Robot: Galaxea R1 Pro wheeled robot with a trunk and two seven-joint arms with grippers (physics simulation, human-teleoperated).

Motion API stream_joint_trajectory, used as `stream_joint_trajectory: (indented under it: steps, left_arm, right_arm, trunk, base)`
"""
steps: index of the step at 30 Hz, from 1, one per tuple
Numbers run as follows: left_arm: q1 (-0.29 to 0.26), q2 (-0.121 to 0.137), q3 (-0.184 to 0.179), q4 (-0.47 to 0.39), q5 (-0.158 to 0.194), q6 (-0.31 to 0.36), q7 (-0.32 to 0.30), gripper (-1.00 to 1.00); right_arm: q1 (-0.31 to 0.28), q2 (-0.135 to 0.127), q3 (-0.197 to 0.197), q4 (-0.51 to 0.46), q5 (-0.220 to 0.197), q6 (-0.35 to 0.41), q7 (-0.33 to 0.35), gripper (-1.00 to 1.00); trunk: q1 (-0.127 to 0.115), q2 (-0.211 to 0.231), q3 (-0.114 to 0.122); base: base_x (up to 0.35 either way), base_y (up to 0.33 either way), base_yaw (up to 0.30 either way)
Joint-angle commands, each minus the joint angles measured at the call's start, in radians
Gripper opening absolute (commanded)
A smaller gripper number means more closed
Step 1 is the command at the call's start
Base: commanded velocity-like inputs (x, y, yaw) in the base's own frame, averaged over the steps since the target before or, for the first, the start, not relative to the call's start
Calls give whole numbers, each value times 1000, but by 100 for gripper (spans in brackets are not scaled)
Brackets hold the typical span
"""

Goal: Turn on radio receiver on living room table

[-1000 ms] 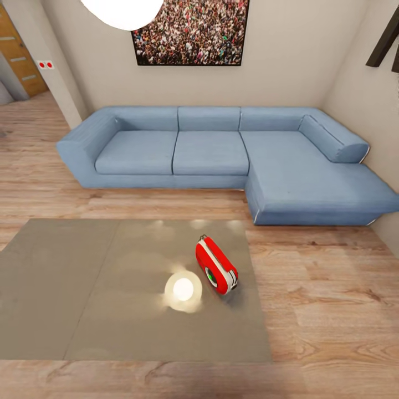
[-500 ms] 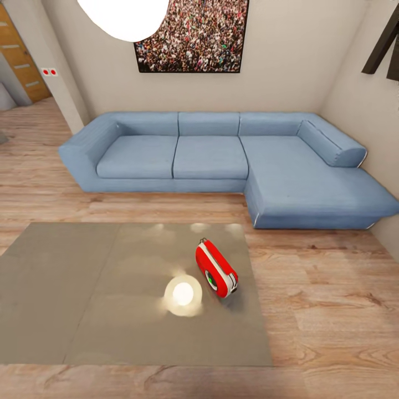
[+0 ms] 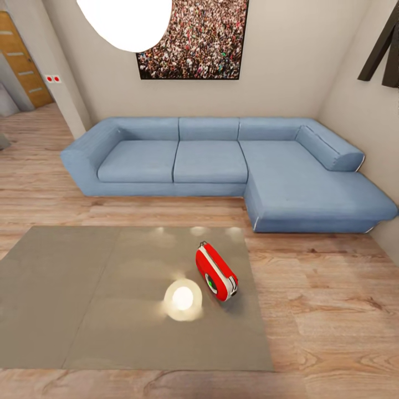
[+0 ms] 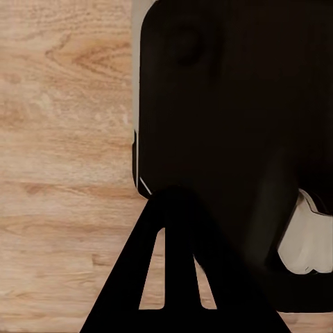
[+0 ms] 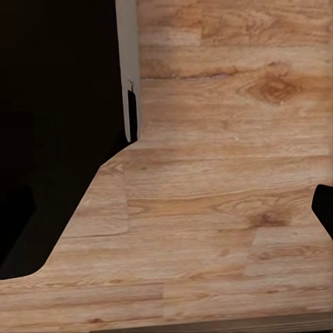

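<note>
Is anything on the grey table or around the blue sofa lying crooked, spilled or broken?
One thing stands out: the small red radio with a white trim band sits askew on the glossy grey table, turned diagonally to its edges, near the right side. Nothing looks spilled or damaged. The bright spot beside it seems a lamp reflection.

The counter [image 3: 83, 299] lies low in the near-left part of the head view, on the floor [image 3: 332, 310] of the living room [image 3: 288, 88]. The radio receiver [image 3: 215, 271] sits on the counter near its right edge, toward the far side, upright but turned diagonally. Just to its left on the countertop is the reflection of a lamp [image 3: 180, 299]. Beyond the counter, across a strip of floor, the sofa [image 3: 210, 160] runs along the back wall, its long section reaching forward on the right. A picture [image 3: 194, 39] hangs on the wall above the sofa. A doorway [image 3: 22, 61] opens at the far left.
</note>
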Motion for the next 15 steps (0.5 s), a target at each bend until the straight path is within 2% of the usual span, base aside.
stream_joint_trajectory:
  steps: [1, 15]
  left_arm:
    - [0, 0, 0, 0, 0, 0, 0, -100]
    - [0, 0, 0, 0, -1, 0, 0, -100]
  right_arm:
    - [0, 1, 0, 0, 0, 1, 0, 100]
    - [0, 2, 1, 0, 3, 4, 0, 100]
  trunk:
    - [0, 0, 2]
    - [0, 0, 24]
  base:
    - [0, 0, 0]
    - [0, 0, 0]
